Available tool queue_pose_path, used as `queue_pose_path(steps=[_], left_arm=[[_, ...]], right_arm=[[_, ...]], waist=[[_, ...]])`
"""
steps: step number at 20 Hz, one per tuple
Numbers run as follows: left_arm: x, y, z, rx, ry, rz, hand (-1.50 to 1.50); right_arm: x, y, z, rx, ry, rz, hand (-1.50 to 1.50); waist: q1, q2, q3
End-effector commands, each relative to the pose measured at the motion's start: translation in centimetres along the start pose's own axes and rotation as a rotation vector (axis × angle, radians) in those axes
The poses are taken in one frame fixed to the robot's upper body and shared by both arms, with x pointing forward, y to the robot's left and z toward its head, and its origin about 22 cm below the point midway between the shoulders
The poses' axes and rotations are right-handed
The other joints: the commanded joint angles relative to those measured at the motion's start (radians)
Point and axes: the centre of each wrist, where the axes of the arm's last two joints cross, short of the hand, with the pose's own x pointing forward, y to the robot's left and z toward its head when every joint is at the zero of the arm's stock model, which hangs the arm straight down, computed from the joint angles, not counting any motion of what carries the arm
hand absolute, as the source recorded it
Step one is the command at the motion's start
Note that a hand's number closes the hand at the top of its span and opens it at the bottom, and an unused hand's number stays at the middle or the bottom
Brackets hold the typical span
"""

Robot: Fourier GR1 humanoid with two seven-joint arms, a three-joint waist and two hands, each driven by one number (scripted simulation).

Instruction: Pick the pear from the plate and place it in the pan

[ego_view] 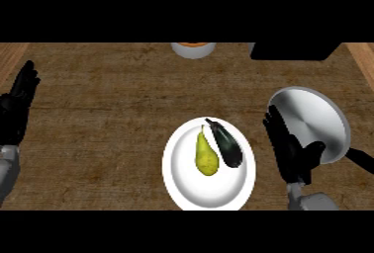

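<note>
Right hand (292,148) hangs unclenched beside the plate (179,188), nothing grasped; next it must close round the pear (206,157), not the eggplant (226,143)

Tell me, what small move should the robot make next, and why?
Probably shift the right hand left, over the pear. That hand is open between the white plate and the pan, holding nothing, while the pear lies untouched on the plate beside a dark eggplant.

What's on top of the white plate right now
A yellow pear and a dark eggplant lie side by side on the white plate. Whatever sits under them is hidden.
</note>
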Motion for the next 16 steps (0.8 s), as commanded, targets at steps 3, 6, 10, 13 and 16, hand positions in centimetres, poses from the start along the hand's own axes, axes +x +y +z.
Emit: queue_pose_path(steps=[3,6,10,13,16], left_arm=[[0.1,-3.2,0.5,-0.053,-0.028,0.107,0.00],[3.2,-6.3,-0.2,-0.142,-0.087,0.216,0.00],[1.5,-8.5,1.4,-0.128,0.027,0.295,0.00],[1.4,-6.8,1.1,-0.118,0.013,0.291,0.00],[0.8,-7.8,1.5,-0.109,0.025,0.293,0.00]], right_arm=[[2.5,3.4,-2.7,0.508,-0.081,0.088,1.50],[5.0,7.6,-3.0,0.896,-0.175,0.166,1.50],[5.0,2.2,-4.8,0.735,-0.486,0.326,-1.50],[5.9,-2.7,-6.1,0.632,-0.622,0.419,-1.50],[8.8,-4.7,-7.2,0.656,-0.665,0.499,-1.50]], waist=[[0.035,0.005,-0.003],[0.093,0.011,0.000],[0.002,-0.003,0.000],[-0.001,-0.004,0.000],[-0.012,-0.006,-0.003]])
